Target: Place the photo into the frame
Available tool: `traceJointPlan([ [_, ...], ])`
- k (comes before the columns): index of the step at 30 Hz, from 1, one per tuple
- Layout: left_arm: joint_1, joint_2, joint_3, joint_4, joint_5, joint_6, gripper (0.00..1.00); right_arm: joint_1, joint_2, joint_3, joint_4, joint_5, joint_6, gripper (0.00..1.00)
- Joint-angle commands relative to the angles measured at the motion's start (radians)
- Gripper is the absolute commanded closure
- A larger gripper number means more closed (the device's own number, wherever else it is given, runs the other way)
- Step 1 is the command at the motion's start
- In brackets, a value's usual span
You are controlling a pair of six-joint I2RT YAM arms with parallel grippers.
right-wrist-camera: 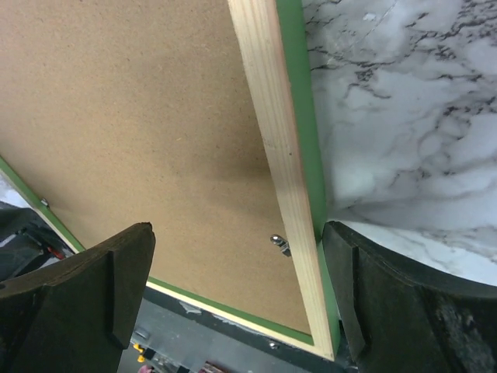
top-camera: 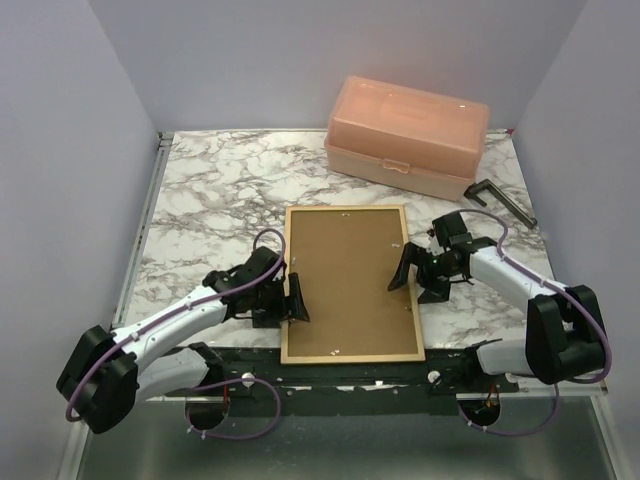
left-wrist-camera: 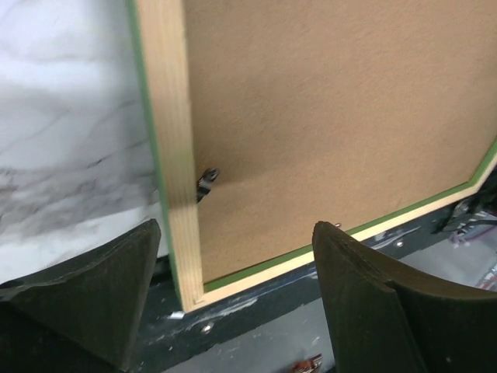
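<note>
While frame [top-camera: 350, 357] lies back-up, left claw [top-camera: 298, 298], right claw [top-camera: 412, 278] spread wide at its side rails.

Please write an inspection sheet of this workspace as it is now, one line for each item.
Surface: white marble-pattern tabletop, grey veins.
Job's things: thin rectangular frame lies flat, pale wood back up, green edge showing; brown hardboard backing panel sits in it, small metal clips at its edges; photo not seen.
Clutter: peach plastic box, black L-shaped tool, both at the far side.
Grippers: left gripper and right gripper, jaws open, each straddling one long frame rail.
Cables: purple cables along both arms.
Surroundings: plain pale walls on three sides.
</note>
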Motion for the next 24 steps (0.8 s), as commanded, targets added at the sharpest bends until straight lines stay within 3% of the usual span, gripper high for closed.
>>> traceJointPlan([
  [1, 0.009, -0.042, 0.015, -0.174, -0.075, 0.005, 0.16, 0.016, -0.017, 0.069, -0.090, 0.079, 0.042, 0.01],
  [6, 0.081, 0.095, 0.191, -0.252, -0.117, 0.132, 0.14, 0.015, 0.080, 0.152, -0.080, 0.106, 0.025, 0.00],
  [14, 0.212, 0.382, 0.434, -0.228, -0.128, 0.272, 0.16, -0.003, 0.183, 0.254, -0.038, 0.127, 0.029, 0.00],
  [24, 0.269, 0.687, 0.702, -0.233, -0.175, 0.346, 0.31, -0.013, 0.277, 0.257, 0.009, 0.090, 0.005, 0.00],
])
